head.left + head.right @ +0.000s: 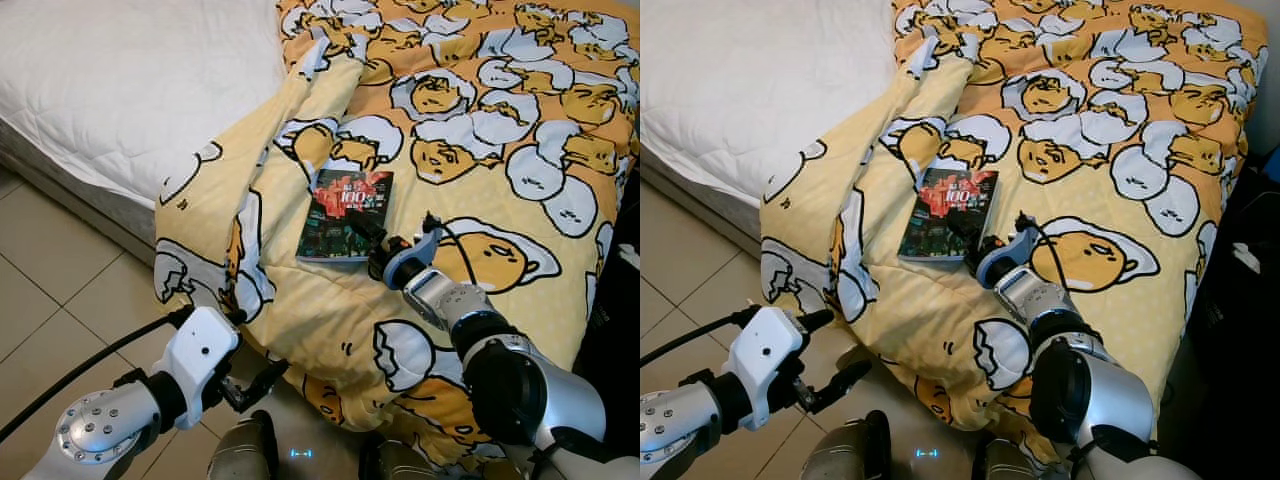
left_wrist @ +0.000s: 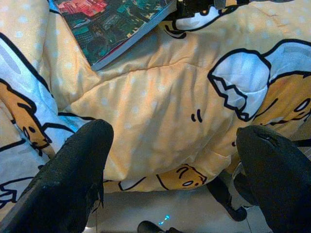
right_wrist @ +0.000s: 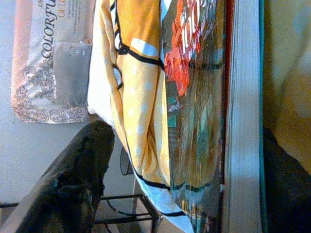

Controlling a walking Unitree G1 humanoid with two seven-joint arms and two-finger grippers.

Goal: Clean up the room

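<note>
- A thin paperback book with a dark cover and white lettering on a red patch [image 1: 347, 215] lies flat on a yellow quilted blanket printed with white-and-yellow cartoon egg figures [image 1: 500, 130], which covers the right part of the bed and hangs over its near edge.
- To the left of the blanket the white quilted mattress [image 1: 120, 80] lies bare, and beside it, lower left, is a floor of beige tiles [image 1: 50, 290].
- The right gripper [image 1: 365, 235] reaches out from the silver right arm to the near right corner of the book, with its two black fingers at the book's edge.
- In the right wrist view the book's white page edge [image 3: 240, 111] and dark cover run between the two black fingers [image 3: 73, 189], one finger on each side; the fingers stand spread around the book, and whether they touch it cannot be told.
- The left gripper [image 1: 262, 380] is held up at the near left, higher than the drooping edge of the blanket and well apart from the book.
- In the left wrist view its two black fingers [image 2: 73, 179] are spread wide with nothing between them, pointing toward the folded blanket, and the book's corner [image 2: 116, 24] shows beyond.
- A black cable [image 1: 90, 365] runs from the left arm toward the left over the tiles.
</note>
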